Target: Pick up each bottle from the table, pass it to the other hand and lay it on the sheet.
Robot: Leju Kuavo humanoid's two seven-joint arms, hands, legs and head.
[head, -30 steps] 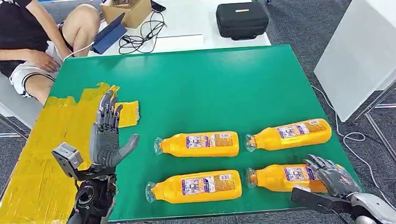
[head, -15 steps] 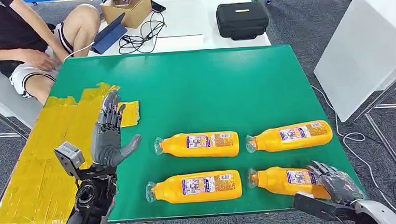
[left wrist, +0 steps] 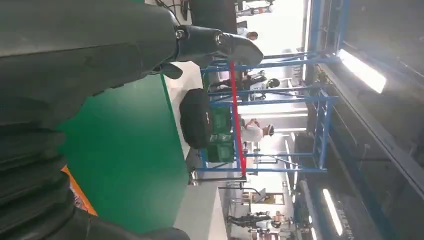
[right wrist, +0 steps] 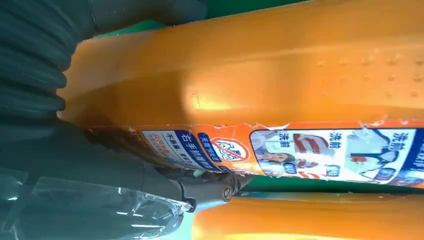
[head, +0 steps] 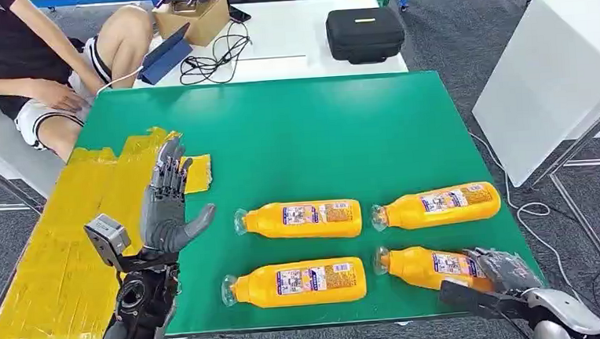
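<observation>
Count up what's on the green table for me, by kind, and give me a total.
Orange bottles: 4 (back left, back right, front left, front right)
Yellow sheet: 1
Total: 5

1. A grey carpeted floor [head: 446, 42] surrounds the work area.
2. Behind the green surface stands a white table [head: 280, 29] carrying a black case [head: 365, 32], a cardboard box [head: 191, 15], a blue tablet [head: 166, 58] and tangled black cables [head: 215, 53].
3. A person [head: 30, 60] sits at the far left, bare knees drawn up.
4. A white cabinet [head: 558, 67] stands to the right, a white cable [head: 532, 218] trailing on the floor near it.
5. Blue metal racking [left wrist: 310, 110] and bright ceiling strip lights [left wrist: 362, 70] appear in the left wrist view.
</observation>
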